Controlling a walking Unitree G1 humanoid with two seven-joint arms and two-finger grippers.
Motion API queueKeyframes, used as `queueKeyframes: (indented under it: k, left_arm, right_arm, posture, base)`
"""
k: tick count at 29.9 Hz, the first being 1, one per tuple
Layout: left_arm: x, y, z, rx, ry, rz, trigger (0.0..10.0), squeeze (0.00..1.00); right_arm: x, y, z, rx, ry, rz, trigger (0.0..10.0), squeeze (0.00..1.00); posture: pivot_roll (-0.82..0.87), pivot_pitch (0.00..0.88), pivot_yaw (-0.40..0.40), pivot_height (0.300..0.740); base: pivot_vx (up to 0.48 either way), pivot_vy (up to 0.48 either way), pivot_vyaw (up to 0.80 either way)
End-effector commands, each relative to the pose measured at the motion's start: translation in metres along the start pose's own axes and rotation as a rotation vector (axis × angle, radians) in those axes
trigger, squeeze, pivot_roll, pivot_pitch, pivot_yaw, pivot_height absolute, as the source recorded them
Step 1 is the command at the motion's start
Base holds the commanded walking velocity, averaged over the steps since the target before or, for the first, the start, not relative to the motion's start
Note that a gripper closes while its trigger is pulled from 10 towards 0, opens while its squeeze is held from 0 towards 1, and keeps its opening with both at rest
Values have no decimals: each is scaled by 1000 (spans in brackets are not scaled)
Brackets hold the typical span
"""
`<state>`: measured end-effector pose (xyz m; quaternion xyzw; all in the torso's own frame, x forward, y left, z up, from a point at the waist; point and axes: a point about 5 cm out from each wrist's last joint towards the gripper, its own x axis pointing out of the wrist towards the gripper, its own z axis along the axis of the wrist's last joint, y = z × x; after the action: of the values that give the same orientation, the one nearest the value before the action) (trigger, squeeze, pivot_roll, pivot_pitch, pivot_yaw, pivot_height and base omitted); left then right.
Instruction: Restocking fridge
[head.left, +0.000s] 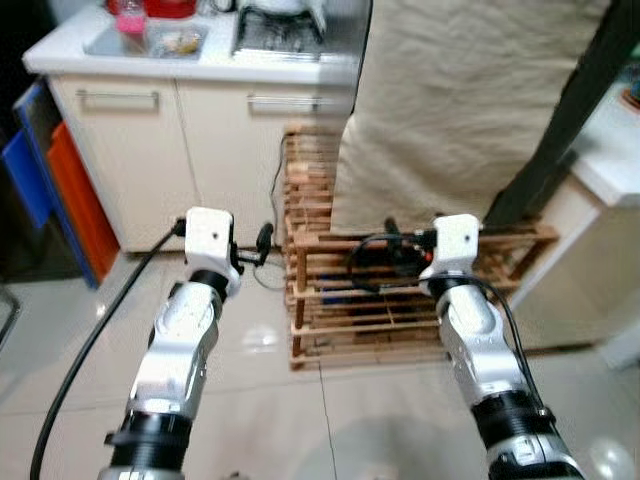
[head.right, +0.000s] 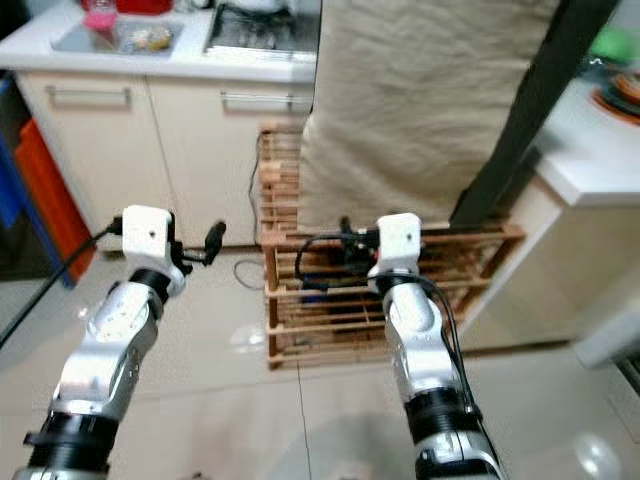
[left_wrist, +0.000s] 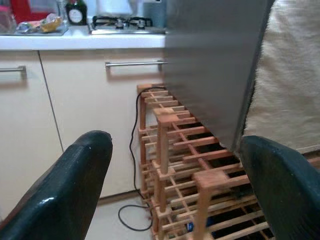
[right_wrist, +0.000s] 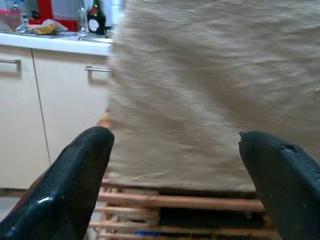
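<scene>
A tall grey unit (left_wrist: 215, 65), seemingly the fridge, stands on a wooden slat rack (head.left: 330, 300), and a beige cloth (head.left: 450, 110) hangs over its front. Both silver arms are held out in front of me toward it. My left gripper (head.left: 262, 240) is open and holds nothing, hovering just left of the rack's corner. In the left wrist view its fingers (left_wrist: 75, 185) frame the grey side and the rack. My right gripper (head.left: 392, 238) is open and holds nothing, close to the cloth's lower edge above the rack. Its fingers (right_wrist: 70, 180) face the cloth.
A white counter (head.left: 200, 62) with a gas stove (head.left: 280, 30) and a sink tray (head.left: 150, 40) runs along the back left above cream cabinets. A black cable (head.left: 265, 275) lies by the rack. Blue and orange panels (head.left: 70, 200) lean at left. Another white counter (head.left: 610, 160) is at right.
</scene>
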<state>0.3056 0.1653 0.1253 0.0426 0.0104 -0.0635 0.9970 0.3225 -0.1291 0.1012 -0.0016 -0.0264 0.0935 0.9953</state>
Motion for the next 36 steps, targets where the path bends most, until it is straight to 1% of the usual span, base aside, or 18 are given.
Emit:
queueKeyframes:
  k: [1, 5, 7, 9, 10, 11, 12, 14, 15, 17, 18, 21, 30, 36]
  left_arm:
    - [1, 2, 3, 0, -12, -3, 10000, 0]
    - [-1, 1, 2, -1, -9, -5, 10000, 0]
    - [-3, -3, 0, -9, -2, -15, 10000, 0]
    - [-7, -11, -2, -14, 1, -45, 10000, 0]
    - [-7, -11, -2, -14, 1, -45, 10000, 0]
    - [-9, -17, -3, -18, -2, -62, 10000, 0]
    - [-8, -18, -2, -18, -6, -63, 10000, 0]
    - [-7, -18, 0, -17, -13, -61, 10000, 0]
    - [-5, -15, 3, -13, -24, -54, 10000, 0]
    - [-4, -14, 3, -11, -27, -52, 10000, 0]
    - [-3, -10, 5, -6, -29, -42, 10000, 0]
    - [-2, -7, 5, -1, -30, -36, 10000, 0]
    - [0, -12, 7, -2, -35, -47, 10000, 0]
    - [5, -11, 11, 6, -49, -49, 10000, 0]
  right_arm:
    - [1, 3, 10, -20, -52, 11, 10000, 0]
    - [-1, 4, 11, -38, -67, 11, 10000, 0]
    - [-2, 4, 10, -38, -67, 8, 10000, 0]
    - [-3, 4, 9, -36, -62, 6, 10000, 0]
    - [-3, 4, 9, -36, -62, 6, 10000, 0]
    - [-3, 3, 8, -33, -55, 1, 10000, 0]
    - [-3, 2, 7, -30, -52, -3, 10000, 0]
    - [-3, 2, 6, -26, -47, -7, 10000, 0]
    - [-3, 1, 6, -26, -44, -8, 10000, 0]
    - [-3, 1, 5, -26, -43, -8, 10000, 0]
    - [-3, 0, 5, -27, -41, -9, 10000, 0]
    - [-3, -1, 5, -28, -40, -11, 10000, 0]
    - [-4, -1, 4, -32, -38, -18, 10000, 0]
    - [-3, -6, 6, -21, -48, -42, 10000, 0]
  posture:
    - [-16, 0, -49, 740]
    - [-15, 0, -50, 740]
    - [-15, 0, -50, 740]
    - [-15, 0, -50, 740]
    - [-15, 0, -50, 740]
    - [-15, 0, -50, 740]
    - [-14, 0, -53, 740]
    - [-13, 0, -54, 740]
    - [-13, 0, -54, 740]
    - [-13, 0, -54, 740]
    - [-14, 0, -54, 740]
    - [-17, 0, -52, 740]
    - [-22, 0, -50, 740]
    - [-28, 0, -49, 740]
  base:
    - [0, 480, -763]
    - [0, 480, -763]
    - [0, 480, -763]
    - [0, 480, -763]
    - [0, 480, -763]
    - [0, 480, -763]
    - [0, 480, -763]
    - [0, 480, -763]
    - [0, 480, -763]
    - [0, 480, -763]
    - [0, 480, -763]
    - [0, 480, -763]
    - [0, 480, -765]
    - [0, 476, -763]
